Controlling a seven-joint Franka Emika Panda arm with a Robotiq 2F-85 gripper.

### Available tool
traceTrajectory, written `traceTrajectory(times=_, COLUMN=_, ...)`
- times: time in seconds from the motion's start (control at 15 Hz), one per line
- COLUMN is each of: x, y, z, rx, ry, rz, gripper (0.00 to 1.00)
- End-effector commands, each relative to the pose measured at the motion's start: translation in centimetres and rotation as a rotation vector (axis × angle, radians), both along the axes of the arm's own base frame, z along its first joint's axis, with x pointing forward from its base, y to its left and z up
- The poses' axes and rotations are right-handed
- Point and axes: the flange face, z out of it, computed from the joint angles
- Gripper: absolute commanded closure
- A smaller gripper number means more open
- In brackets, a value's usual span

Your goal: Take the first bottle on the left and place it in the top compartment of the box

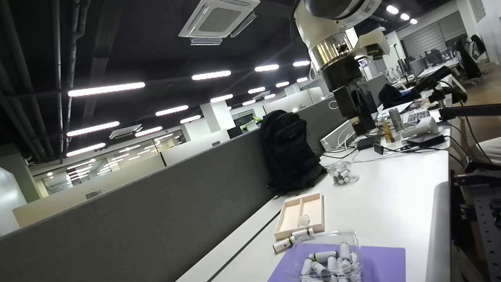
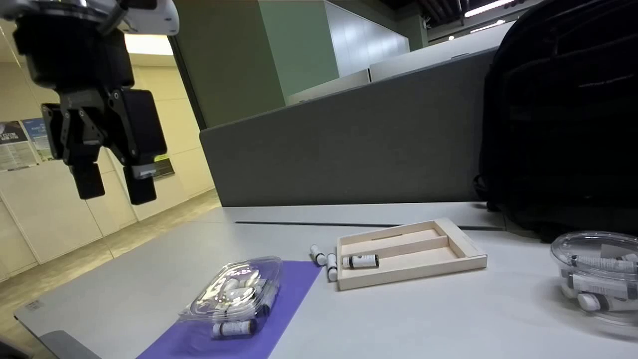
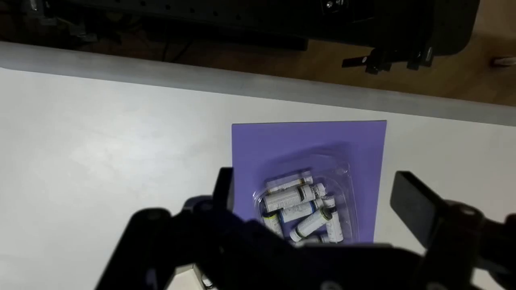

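The box (image 2: 413,273), a pale wooden tray with a lengthwise divider, also shows in an exterior view (image 1: 281,235). One white-labelled bottle (image 2: 363,261) lies in a compartment. Two loose bottles lie beside its end wall: the left one (image 2: 317,255) and one nearer the box (image 2: 332,268). They also show in an exterior view (image 1: 282,245). In the wrist view only a corner of the box (image 3: 186,278) shows; most of the rest is out of frame. My gripper (image 2: 115,184) is open and empty, high above the table. In the wrist view its fingers (image 3: 316,195) frame a bottle cluster (image 3: 296,211).
A clear plastic container (image 2: 271,271) full of bottles stands on the purple mat (image 2: 296,284). A round clear jar (image 2: 595,281) with bottles stands on the table's far side from it. A black backpack (image 2: 563,124) leans by the grey partition (image 2: 349,159). Cables and devices (image 1: 424,140) lie farther along.
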Motion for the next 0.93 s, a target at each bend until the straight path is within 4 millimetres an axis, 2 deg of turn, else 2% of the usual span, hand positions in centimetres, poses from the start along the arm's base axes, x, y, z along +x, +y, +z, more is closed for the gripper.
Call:
traceTrajectory(times=0.0, x=0.0, y=0.0, z=0.0, rx=0.000, ry=0.001, rz=0.000, gripper=0.00)
traceTrajectory(times=0.2, x=0.0, y=0.0, z=0.0, rx=0.000, ry=0.001, rz=0.000, gripper=0.00)
traceTrajectory(times=0.33, x=1.2, y=-1.1, z=-0.3, rx=-0.015, ry=-0.018, rz=-0.031, gripper=0.00)
traceTrajectory(times=0.6, x=5.2, y=-3.3, z=-0.9, rx=-0.047, ry=-0.108, rz=-0.058, gripper=0.00)
traceTrajectory(times=0.87, x=11.0, y=-3.6, z=-3.2, rx=-0.085, ry=-0.108, rz=0.001, gripper=0.00)
